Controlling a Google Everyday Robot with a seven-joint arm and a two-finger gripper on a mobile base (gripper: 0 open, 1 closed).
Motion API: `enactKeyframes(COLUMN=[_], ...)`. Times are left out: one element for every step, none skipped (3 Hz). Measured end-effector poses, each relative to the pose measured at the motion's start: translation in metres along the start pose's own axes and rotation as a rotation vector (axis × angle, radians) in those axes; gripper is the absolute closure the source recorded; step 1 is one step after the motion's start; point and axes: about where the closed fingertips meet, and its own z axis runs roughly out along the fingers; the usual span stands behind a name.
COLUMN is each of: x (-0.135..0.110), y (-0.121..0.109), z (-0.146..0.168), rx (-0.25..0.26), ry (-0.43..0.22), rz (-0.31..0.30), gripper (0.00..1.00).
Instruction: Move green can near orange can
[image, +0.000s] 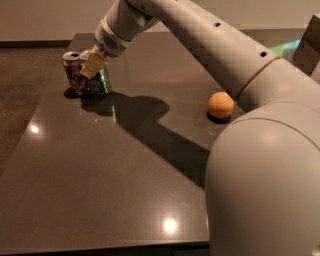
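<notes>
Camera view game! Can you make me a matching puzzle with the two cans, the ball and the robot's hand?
Things:
1. green can
2. orange can
3. orange ball
4. hand

Places:
a. alone on the table's right side
b. leftmost thing on the table
c. opening at the green can's top
d. just right of the orange can

Pairs: 1-d, 2-b, 3-a, 4-c

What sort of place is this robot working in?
Likely an indoor lab or office: a dark glossy table by a plain wall, bearing an orange can, a ball and the green can that the gripper is releasing at its far left.
</notes>
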Motion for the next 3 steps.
enactKeyframes(x=[0.001,0.008,0.020], y=[0.002,0.002,-0.002], z=[0.007,0.013,0.012], rx=[-0.014,-0.026,-0.029], ry=[0.006,0.012,0.010], rz=[0.009,0.032,0.063], gripper=[0.51,0.20,0.00])
